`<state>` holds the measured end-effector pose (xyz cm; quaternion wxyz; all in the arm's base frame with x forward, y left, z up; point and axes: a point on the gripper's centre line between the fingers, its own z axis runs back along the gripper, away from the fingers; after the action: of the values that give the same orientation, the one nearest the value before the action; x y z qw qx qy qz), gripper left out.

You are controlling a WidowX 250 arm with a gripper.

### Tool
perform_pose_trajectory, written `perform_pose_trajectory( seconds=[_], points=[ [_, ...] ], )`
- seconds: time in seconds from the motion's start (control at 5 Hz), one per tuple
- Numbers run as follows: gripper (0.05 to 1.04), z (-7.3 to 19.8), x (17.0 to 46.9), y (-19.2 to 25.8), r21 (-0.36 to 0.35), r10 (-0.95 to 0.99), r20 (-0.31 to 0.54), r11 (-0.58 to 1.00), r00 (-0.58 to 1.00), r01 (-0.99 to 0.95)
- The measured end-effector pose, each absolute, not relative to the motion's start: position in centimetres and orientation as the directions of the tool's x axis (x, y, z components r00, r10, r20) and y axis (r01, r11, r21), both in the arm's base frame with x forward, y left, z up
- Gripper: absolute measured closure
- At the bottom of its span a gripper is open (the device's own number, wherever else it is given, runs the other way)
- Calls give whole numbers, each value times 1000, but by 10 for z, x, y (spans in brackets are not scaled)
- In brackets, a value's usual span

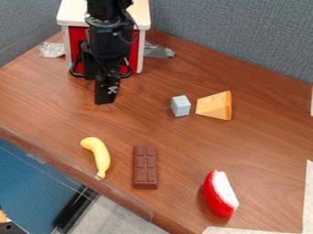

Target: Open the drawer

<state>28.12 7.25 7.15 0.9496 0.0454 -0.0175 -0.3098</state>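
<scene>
While grey-blue partitions (232, 36) back the wood-grained table (49, 100), I cannot tell whether the jaws (106, 98) are parted.

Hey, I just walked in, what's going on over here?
A black robot arm's gripper hangs in front of the red drawer, which looks shut, so opening it seems still to be done. No toy is being handled: the banana, chocolate bar, cheese wedge, pale block and red-and-white piece lie on the table.
</scene>
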Motion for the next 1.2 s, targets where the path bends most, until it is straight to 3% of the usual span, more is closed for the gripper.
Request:
perform_pose_trajectory(
  seconds=[0.2, 0.6, 1.2],
  points=[
    [84, 62, 293, 84, 136, -686, 22, 722, 727, 678],
    [84, 71, 311, 83, 252, -813, 79, 577, 577, 777],
    [84, 57, 320, 98, 271, -783, 86, 614, 617, 741]
  ],
)
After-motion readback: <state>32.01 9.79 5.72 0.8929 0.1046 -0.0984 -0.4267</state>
